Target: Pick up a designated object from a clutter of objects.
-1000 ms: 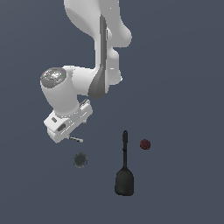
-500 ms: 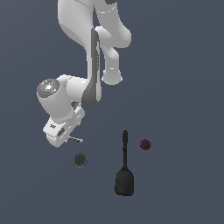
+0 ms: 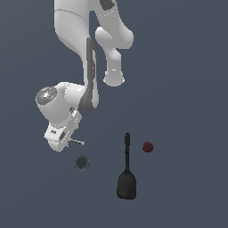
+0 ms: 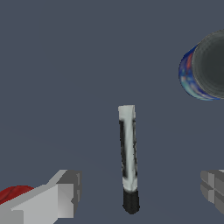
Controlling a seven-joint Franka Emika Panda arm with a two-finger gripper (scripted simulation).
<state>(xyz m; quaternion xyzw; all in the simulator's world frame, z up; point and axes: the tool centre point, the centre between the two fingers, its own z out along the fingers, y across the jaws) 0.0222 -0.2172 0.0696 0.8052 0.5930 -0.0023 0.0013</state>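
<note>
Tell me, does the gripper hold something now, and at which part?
Nothing is held. The gripper is open, its fingers apart on both sides of the thin stick, not touching it.

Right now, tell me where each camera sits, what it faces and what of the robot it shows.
Exterior view: off the arm, looking down on the floor; shows the white arm, the gripper, black spatula, dark red ball and grey disc.
Wrist view: on the wrist, looking down between both fingers at the white-grey stick.
Shared: the stick and the disc.
</note>
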